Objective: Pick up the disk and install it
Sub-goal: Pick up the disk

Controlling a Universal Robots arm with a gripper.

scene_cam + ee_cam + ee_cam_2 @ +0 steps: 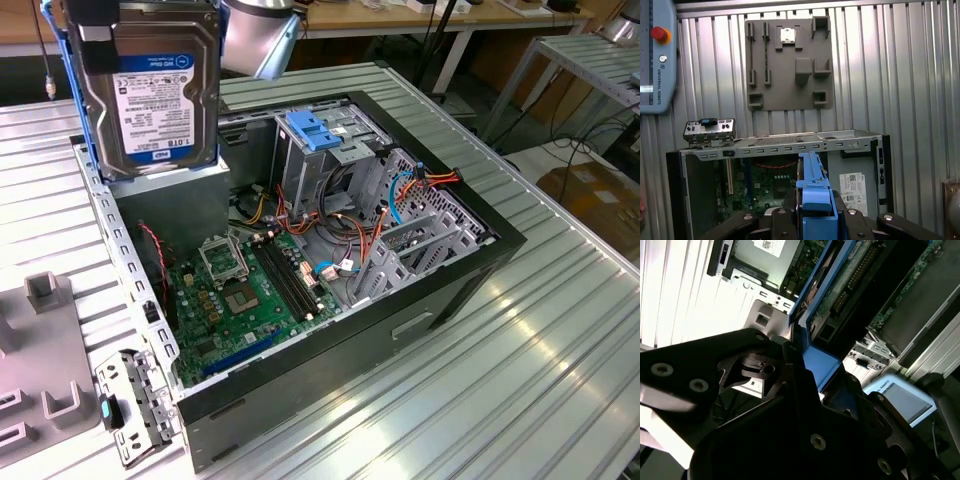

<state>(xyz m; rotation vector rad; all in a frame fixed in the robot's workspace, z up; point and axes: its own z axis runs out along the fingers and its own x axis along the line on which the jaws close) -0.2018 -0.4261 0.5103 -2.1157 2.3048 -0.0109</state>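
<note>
The disk (150,90) hangs upright in the air above the open computer case (470,270), at the exterior view's upper left, its white-and-blue label facing the camera. My gripper (100,35) is shut on its upper end. Both wrist views show the disk edge-on, its blue side rail (812,187) (826,295) running away between the black fingers (782,222). Below it lie the grey power-supply box (170,200) and the motherboard (245,290). The drive cage with the blue latch (315,135) stands further to the exterior view's right, apart from the disk.
Orange, red and blue cables (345,235) cross the case beside the cage. A grey fixture plate (790,65) and a metal port plate (135,400) lie on the ribbed table beside the case. A teach pendant (655,55) rests at the table's edge.
</note>
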